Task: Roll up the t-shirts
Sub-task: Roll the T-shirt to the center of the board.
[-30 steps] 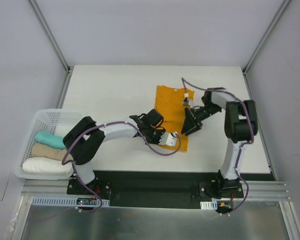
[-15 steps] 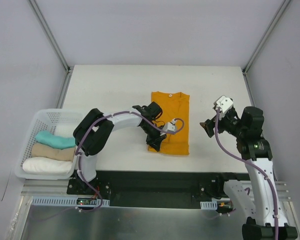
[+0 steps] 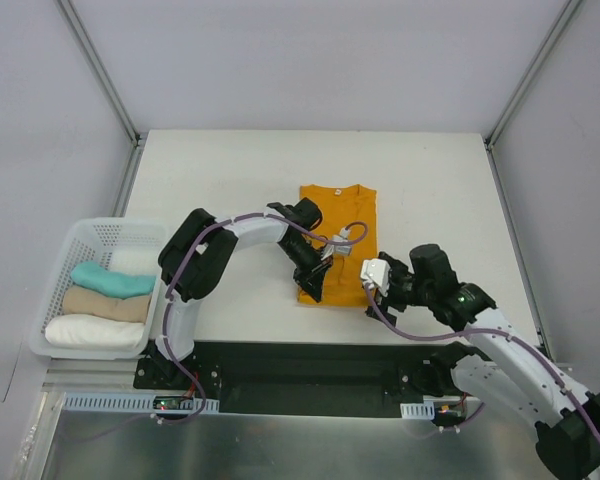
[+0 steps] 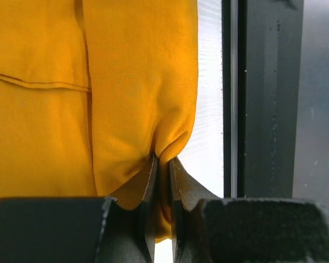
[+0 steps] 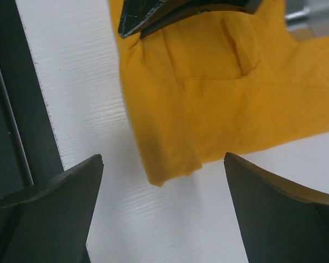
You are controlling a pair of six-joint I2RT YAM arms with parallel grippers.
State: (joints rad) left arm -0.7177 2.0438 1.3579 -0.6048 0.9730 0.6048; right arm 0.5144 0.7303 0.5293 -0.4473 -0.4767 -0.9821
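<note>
The orange t-shirt [image 3: 342, 225] lies folded into a long strip on the white table, neck end far. My left gripper [image 3: 315, 288] is shut on its near left corner; in the left wrist view the jaws [image 4: 163, 167] pinch a fold of orange cloth [image 4: 98, 82]. My right gripper [image 3: 372, 296] is open, low over the table just off the shirt's near right corner. In the right wrist view its fingertips [image 5: 96, 164] stand wide on either side of that corner [image 5: 170, 159], not touching it. The left gripper's fingers [image 5: 153, 13] show at the top there.
A white basket [image 3: 100, 222] at the left edge holds rolled teal [image 3: 105, 279], tan [image 3: 100, 303] and white [image 3: 92, 332] t-shirts. The black base rail [image 3: 310, 360] runs along the table's near edge, close behind both grippers.
My right arm has swung from the shirt's right side down to its near right corner, gripper open. My left gripper has stayed shut on the near left corner. The shirt lies flatter.
</note>
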